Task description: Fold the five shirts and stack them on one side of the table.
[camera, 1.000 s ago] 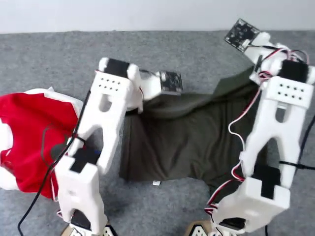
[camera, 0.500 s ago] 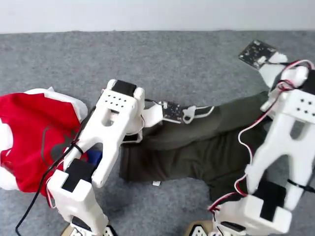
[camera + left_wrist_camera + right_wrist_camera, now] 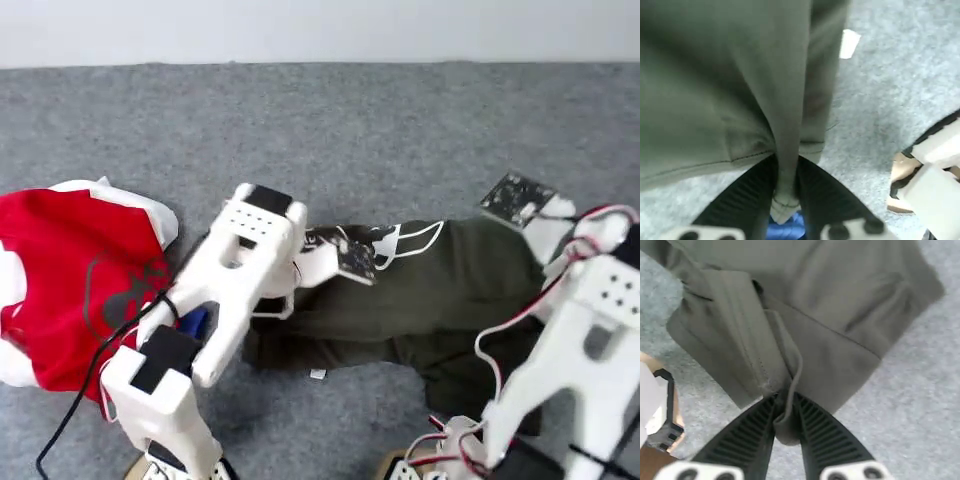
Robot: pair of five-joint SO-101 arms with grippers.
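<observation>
Grey, felt-like cloth covers the table (image 3: 350, 120), and a pale wall strip (image 3: 320, 30) runs along 12 o'clock.

On the table, the olive shirt (image 3: 450, 290) is the biggest thing. It lies bunched and doubled over in a long band from the centre out toward 3 o'clock. Some white line print (image 3: 410, 238) shows near its 12 o'clock edge.

At 9 o'clock sits the red shirt (image 3: 70, 270), rumpled, with a dark print on it. White cloth (image 3: 125, 200) peeks out around its 12 o'clock side.

My left arm (image 3: 225, 290) rises from 7 o'clock toward the centre, between the red shirt and the olive one. My right arm (image 3: 590, 350) stands at 4 o'clock, over the olive shirt's far end.

My left jaws are pressed together on the olive shirt (image 3: 730, 90). A stitched hem fold is pinched between the ribbed black pads (image 3: 747, 195), and the cloth hangs away from them over the grey surface.

My right jaws are likewise clamped on the olive shirt (image 3: 815, 305). A narrow pleat is caught between their ribbed pads (image 3: 747, 435), and the layers spread out beyond it.

A small white tag (image 3: 317, 374) lies on the table just beside the olive shirt's 6 o'clock edge.
</observation>
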